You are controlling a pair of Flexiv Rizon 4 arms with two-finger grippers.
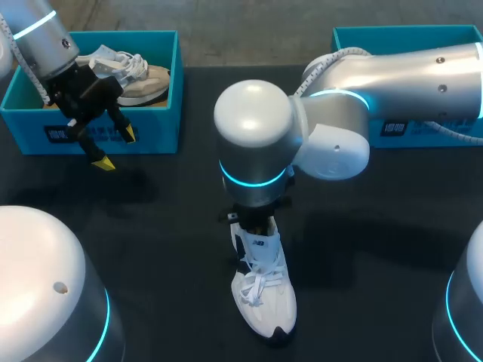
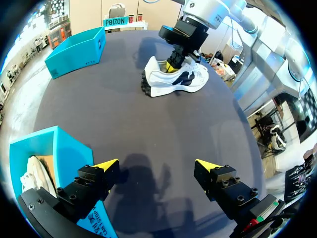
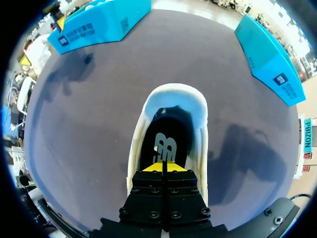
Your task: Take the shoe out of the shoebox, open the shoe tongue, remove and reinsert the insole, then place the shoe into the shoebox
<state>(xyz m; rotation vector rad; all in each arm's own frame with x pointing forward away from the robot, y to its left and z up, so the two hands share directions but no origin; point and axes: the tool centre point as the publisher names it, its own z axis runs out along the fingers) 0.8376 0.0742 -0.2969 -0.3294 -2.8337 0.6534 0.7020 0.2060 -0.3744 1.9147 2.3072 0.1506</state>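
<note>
Shoe point(image 1: 264, 296): white with white laces, black at toe, dark side mark. Insole point(image 3: 166, 136): black, grey logo. Shoebox point(image 1: 164, 113) and second shoebox point(image 1: 355, 41): teal. Table point(image 1: 151, 241): matte black. Left gripper point(image 2: 157, 166): black, yellow tips.

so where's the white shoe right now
In the head view the white shoe stands on the table near the middle, directly under the right gripper, whose shut tips dip into its opening.

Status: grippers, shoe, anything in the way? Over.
Left gripper open, hovering beside the shoebox. Right gripper shut, tips inside the white shoe, over the insole. Nothing close around the shoe.
</note>
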